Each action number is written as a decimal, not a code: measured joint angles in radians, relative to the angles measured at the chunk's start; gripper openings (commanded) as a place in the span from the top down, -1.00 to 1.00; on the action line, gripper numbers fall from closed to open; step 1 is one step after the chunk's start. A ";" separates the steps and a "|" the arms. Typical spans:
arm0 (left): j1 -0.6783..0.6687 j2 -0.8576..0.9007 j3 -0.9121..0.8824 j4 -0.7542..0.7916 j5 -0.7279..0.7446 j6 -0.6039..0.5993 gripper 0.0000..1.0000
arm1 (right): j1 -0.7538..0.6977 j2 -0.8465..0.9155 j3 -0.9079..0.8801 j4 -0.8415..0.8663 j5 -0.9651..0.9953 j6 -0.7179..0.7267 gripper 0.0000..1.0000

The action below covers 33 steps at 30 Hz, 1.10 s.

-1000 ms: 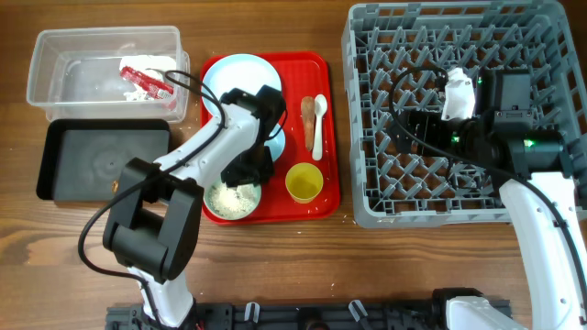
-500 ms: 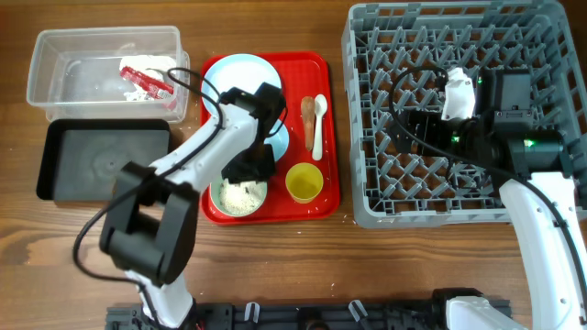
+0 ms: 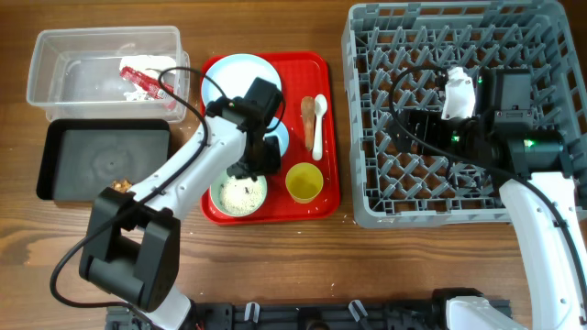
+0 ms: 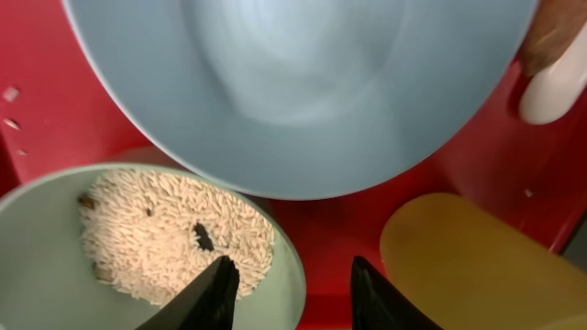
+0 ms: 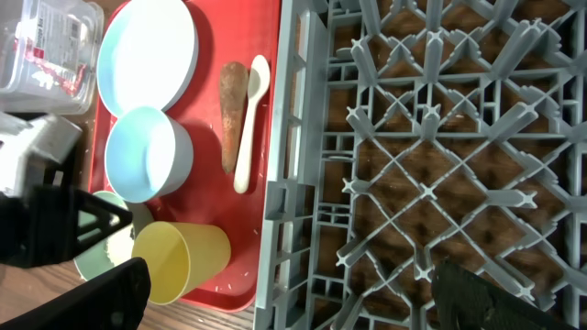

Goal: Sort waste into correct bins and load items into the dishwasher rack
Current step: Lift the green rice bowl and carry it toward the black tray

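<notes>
Overhead: my left arm's elbow [image 3: 124,197] swung left, left gripper [image 3: 249,168] over the rice bowl [image 3: 238,194]. Left wrist: jaws apart, empty, straddling the bowl rim. Right wrist: right gripper [image 5: 298,291] wide apart, empty, above the rack [image 5: 431,137].

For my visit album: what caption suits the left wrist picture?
The left gripper, open over the rice bowl, with blue bowl and yellow cup beside, on the red tray.

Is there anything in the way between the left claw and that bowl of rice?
Nothing visible. The left gripper hangs open right over the rim of the rice bowl, with the empty bowl and yellow cup close beside it.
</notes>
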 measured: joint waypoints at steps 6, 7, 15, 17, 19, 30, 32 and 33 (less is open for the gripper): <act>-0.002 0.000 -0.068 0.024 0.011 -0.011 0.47 | 0.000 0.000 0.000 0.000 0.000 0.000 -1.00; -0.002 0.000 -0.080 0.035 0.011 -0.015 0.55 | 0.000 0.000 0.000 0.000 0.000 0.000 -0.99; -0.003 0.000 -0.140 0.118 0.022 -0.023 0.90 | 0.000 0.000 0.000 0.016 0.000 0.000 -0.99; -0.003 0.000 -0.140 0.116 0.021 -0.023 0.92 | 0.000 0.000 0.000 0.016 0.000 0.000 -0.99; -0.003 0.000 -0.139 0.114 0.019 -0.024 0.92 | 0.000 0.000 0.000 0.016 0.000 0.000 -0.99; 0.019 -0.002 -0.064 -0.074 0.024 -0.022 0.92 | 0.000 0.000 0.000 0.023 0.000 0.000 -0.99; 0.042 -0.005 -0.013 -0.122 0.029 -0.018 0.92 | 0.000 0.000 0.000 0.024 0.000 0.000 -0.99; 0.058 -0.006 0.029 -0.151 0.034 -0.007 0.92 | 0.000 0.000 0.000 0.024 0.000 0.000 -0.99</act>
